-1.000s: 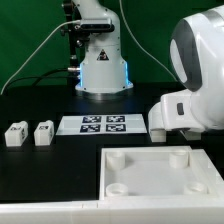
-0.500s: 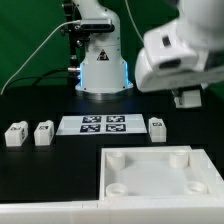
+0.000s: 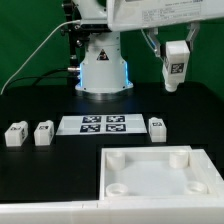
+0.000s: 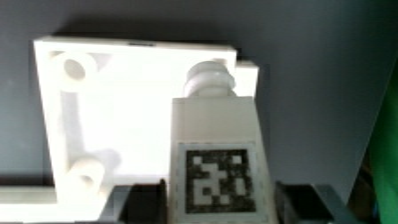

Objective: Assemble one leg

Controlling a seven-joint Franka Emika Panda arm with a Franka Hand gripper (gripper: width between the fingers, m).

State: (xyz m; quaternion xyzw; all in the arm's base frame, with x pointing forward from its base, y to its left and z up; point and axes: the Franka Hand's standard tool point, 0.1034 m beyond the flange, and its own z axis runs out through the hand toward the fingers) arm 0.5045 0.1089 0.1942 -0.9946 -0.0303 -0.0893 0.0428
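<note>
Rising since the earlier frames, the gripper [image 3: 176,50] is hanging high above the desk's far side, towards the exterior view's right. Its fingers are pinching the leg [image 3: 177,70] upright, tag facing the camera. A first spare leg [image 3: 14,134] and a second spare leg [image 3: 43,132] are sitting near the desk's edge on the exterior view's left. A third spare leg [image 3: 157,127] is lying just beside the marker board [image 3: 103,124]. The white panel [image 3: 150,160] is lying at the near corner on the exterior view's right. In the blurred wrist view, the leg [image 4: 217,150] seems to be overlapping the panel [image 4: 80,110].
</note>
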